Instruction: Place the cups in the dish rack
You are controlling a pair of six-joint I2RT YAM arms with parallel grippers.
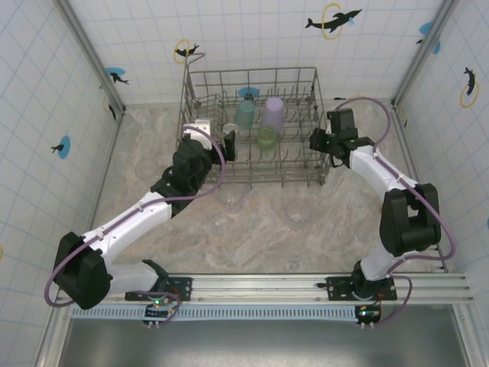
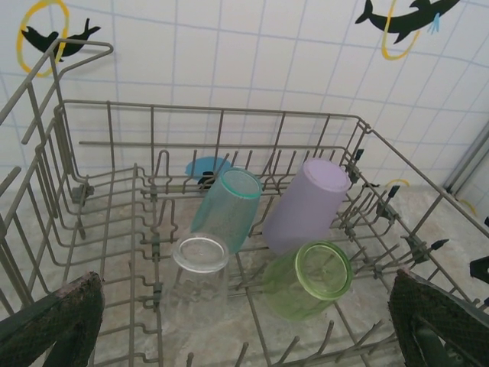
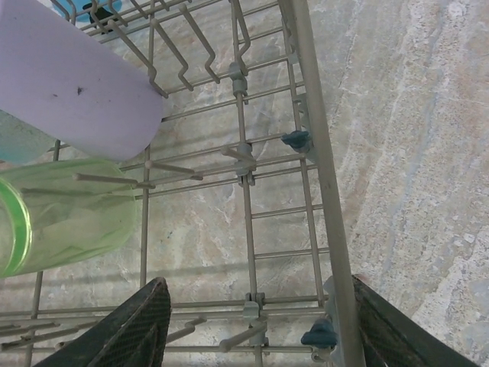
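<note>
The grey wire dish rack [image 1: 306, 76] stands at the back of the table. Inside it a teal cup [image 2: 228, 208] and a lavender cup [image 2: 306, 202] lean bottom-up on the tines. A light green cup [image 2: 309, 279] lies on its side in front of them, and a clear cup [image 2: 195, 279] stands upside down to its left. My left gripper [image 2: 244, 340] hovers open over the rack's near left part, fingers wide and apart from the clear cup. My right gripper [image 3: 263, 329] is open over the rack's right wall [image 3: 325, 191], which runs between its fingers untouched.
Two clear cups [image 1: 230, 195] [image 1: 299, 208] sit on the marble tabletop just in front of the rack. Tiled walls close in the back and both sides. The open tabletop lies between the rack and the arm bases.
</note>
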